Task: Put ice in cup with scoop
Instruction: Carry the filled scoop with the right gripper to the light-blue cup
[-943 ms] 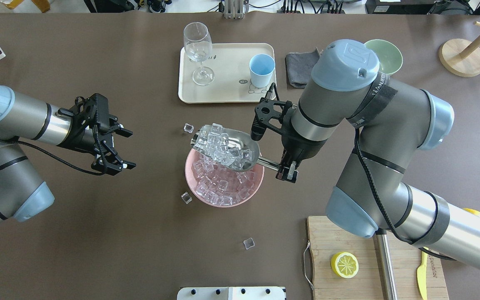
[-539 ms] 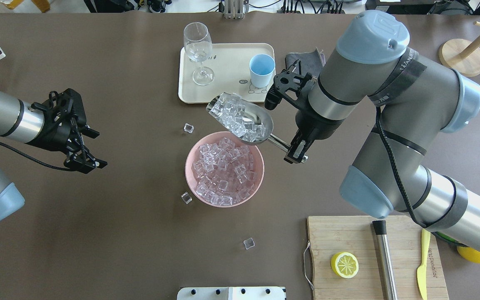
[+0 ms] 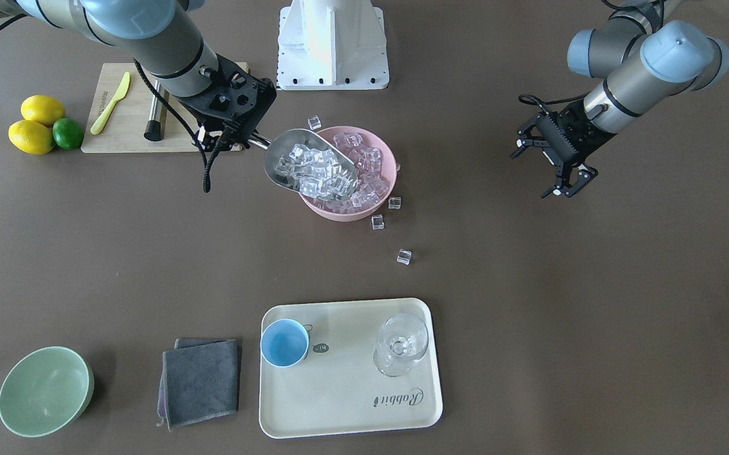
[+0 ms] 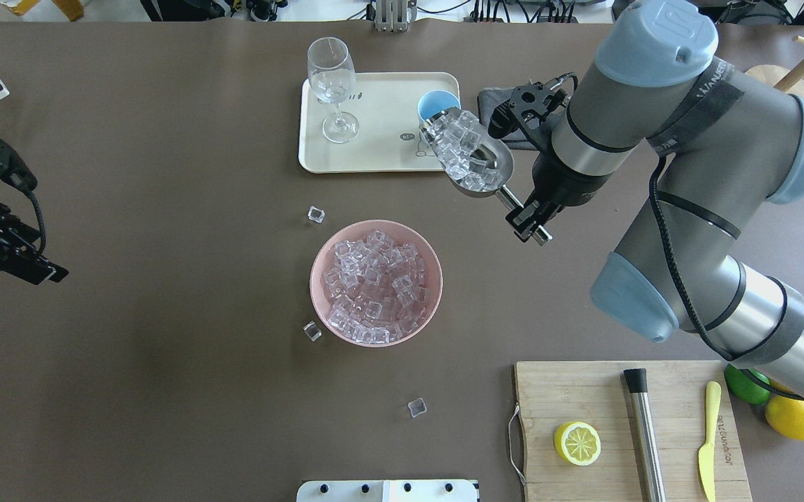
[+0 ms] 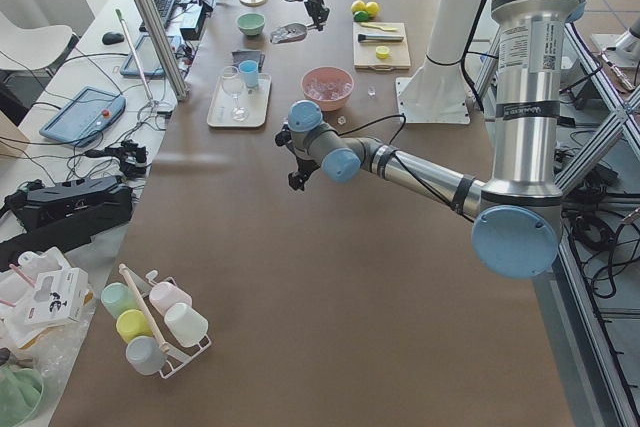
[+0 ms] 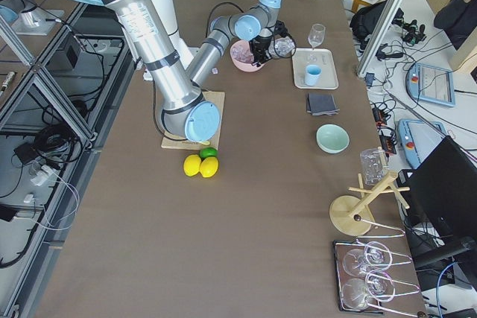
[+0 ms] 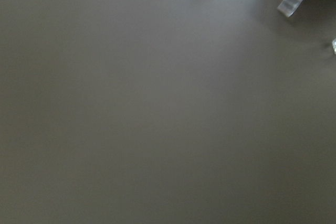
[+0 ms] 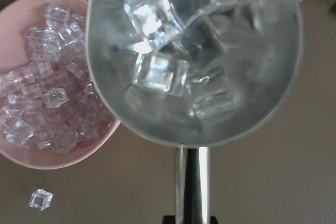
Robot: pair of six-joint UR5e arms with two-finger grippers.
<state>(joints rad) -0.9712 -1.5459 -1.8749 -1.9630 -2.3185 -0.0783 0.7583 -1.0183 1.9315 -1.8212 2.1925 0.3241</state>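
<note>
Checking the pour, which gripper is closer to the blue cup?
Right. The right gripper holds the scoop whose tip is still short of the cup; the left gripper hangs far off to the cup's left.

We find bare table [image 4: 164,174] left of the pink bowl [image 4: 316,279]; a stemmed glass [image 4: 332,77] stands left of the cup [image 4: 431,103].

Overhead, the shiny steel scoop [image 4: 485,167] and its clear glossy ice cubes [image 4: 459,143] hide part of the rim of the small light-blue cup [image 4: 433,104]; the left end effector [image 4: 28,254] is cut by the frame edge. The left wrist view is blurred.
</note>
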